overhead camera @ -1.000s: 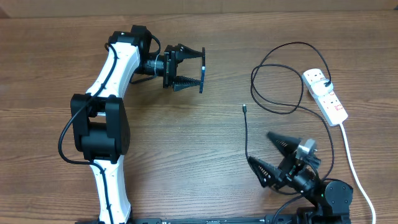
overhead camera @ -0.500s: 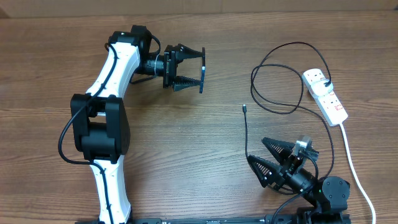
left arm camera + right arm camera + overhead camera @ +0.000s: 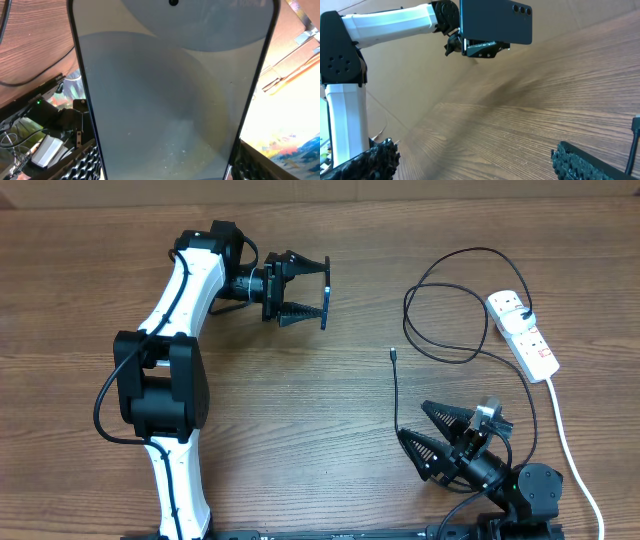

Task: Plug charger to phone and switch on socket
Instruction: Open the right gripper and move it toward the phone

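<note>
1. The right gripper (image 3: 415, 422) had settled slightly lower, jaws wide and empty.
2. Just beyond lay the charger cable (image 3: 396, 390), tip loose; pinching it looked the next job.
3. Farther off, the left gripper (image 3: 323, 292) clamped the phone (image 3: 495, 22) edge-up, off the table.

Left claw (image 3: 322, 288) clamped aloft; right claw (image 3: 413, 421) spread wide.

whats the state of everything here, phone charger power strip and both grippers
phone: held up off the table, not plugged in
charger: lying loose on the table, tip free
power strip: flat on the table, switch positions too small to tell
left gripper: shut on the phone
right gripper: open, empty, beside the charger
</note>
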`<state>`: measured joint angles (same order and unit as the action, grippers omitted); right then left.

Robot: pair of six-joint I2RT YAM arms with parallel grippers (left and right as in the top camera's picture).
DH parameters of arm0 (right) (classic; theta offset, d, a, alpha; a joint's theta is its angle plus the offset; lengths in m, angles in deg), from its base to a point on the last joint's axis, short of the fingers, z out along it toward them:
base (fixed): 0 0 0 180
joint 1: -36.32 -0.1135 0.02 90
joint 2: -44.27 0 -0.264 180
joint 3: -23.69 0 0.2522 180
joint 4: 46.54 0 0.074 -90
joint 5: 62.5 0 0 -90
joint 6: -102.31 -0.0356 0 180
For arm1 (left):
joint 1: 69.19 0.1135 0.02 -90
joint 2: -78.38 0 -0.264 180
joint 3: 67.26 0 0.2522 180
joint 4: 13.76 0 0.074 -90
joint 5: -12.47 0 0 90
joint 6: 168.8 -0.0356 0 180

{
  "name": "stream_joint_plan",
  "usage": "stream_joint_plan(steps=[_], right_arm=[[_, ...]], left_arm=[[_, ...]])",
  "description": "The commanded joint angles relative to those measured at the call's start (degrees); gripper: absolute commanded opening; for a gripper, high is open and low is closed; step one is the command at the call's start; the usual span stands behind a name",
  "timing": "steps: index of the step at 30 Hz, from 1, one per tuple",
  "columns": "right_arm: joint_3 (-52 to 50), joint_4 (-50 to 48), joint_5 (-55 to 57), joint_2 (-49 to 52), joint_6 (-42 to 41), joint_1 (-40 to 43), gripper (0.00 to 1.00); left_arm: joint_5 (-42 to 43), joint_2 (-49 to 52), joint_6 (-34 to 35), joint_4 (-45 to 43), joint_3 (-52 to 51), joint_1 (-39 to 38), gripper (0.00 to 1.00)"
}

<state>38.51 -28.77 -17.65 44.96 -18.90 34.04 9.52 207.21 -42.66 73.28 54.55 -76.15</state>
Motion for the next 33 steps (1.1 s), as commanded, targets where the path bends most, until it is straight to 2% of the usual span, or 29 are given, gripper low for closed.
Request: stream_joint_plan(steps=[1,13,19,22,26,33], right_arm=[[-0.59,-0.22,0.57,-0.42,-0.07,0.07,1.00],[-0.59,-0.22,0.52,-0.42,-0.11,0.07,1.00],[-0.59,-1.07,-3.54,-0.42,-5.38,0.07,1.00],[-0.59,-5.40,-3.58,-0.42,-9.70,0.07,1.00],[-0.24,-16.52,-4.24,-0.42,-14.05,0.07,1.00],[6.93,-14.99,-3.41,-0.31,-9.09,0.17,1.00]], left_arm=[[3.56,0.48,0.72,-0.02,1.57,0.63,0.69],[3.56,0.48,0.72,-0.02,1.57,0.63,0.69],[3.54,0.48,0.72,-0.02,1.57,0.63,0.69],[3.54,0.48,0.70,-0.02,1.57,0.63,0.69],[3.54,0.48,0.70,-0.02,1.57,0.61,0.69],[3.54,0.48,0.70,-0.02,1.57,0.61,0.69]])
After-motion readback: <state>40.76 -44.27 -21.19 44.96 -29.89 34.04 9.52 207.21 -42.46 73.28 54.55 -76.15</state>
